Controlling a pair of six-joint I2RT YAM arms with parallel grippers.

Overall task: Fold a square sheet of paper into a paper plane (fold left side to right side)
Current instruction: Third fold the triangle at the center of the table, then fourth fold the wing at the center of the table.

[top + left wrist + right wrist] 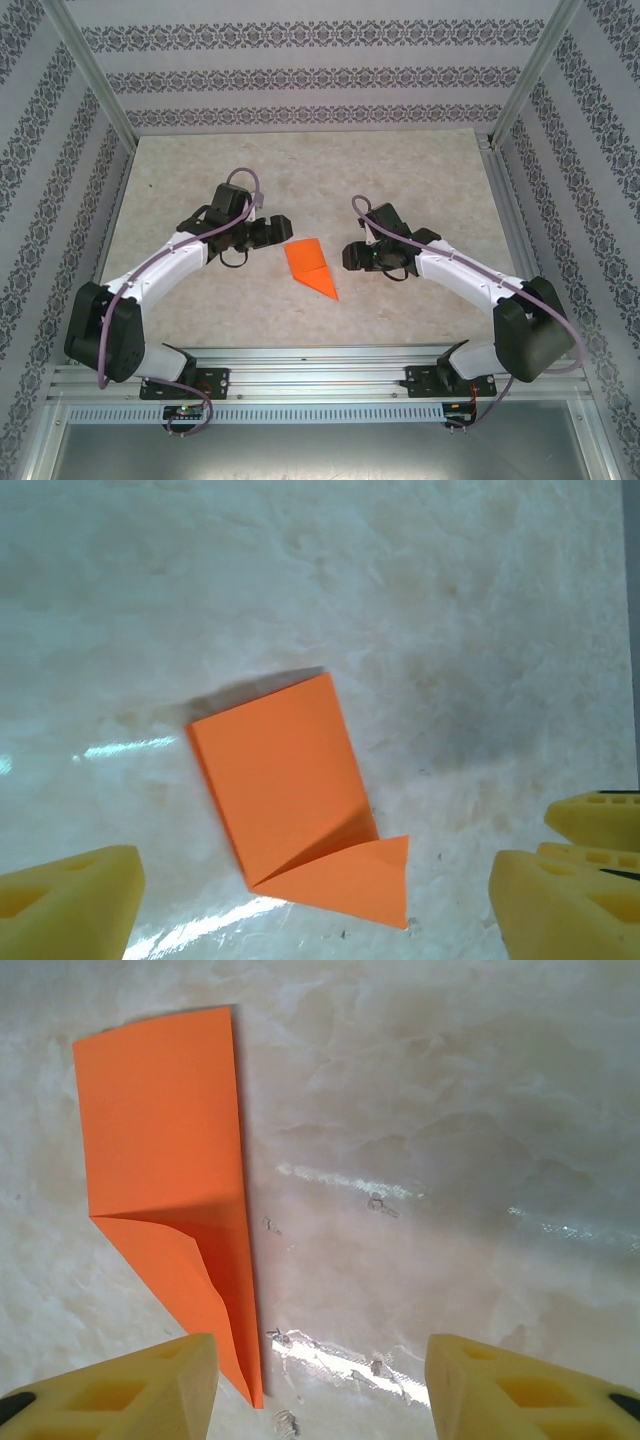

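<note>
While the left jaws are standing wide and empty just left of the orange paper (308,264), which is lying creased and pointed on the worktop (400,180) between the arms, the right jaws are gaping empty beside it, so the step is probably calling for one side pinning the crease as the other lifts an edge.

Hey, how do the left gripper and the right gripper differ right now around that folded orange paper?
The left gripper stands wide open; the right gripper is open too, but its fingers are closer together. The left gripper sits left of the orange paper, the right gripper on its right, with the paper's pointed tip beside one finger. Both have yellow fingers and hold nothing.
</note>
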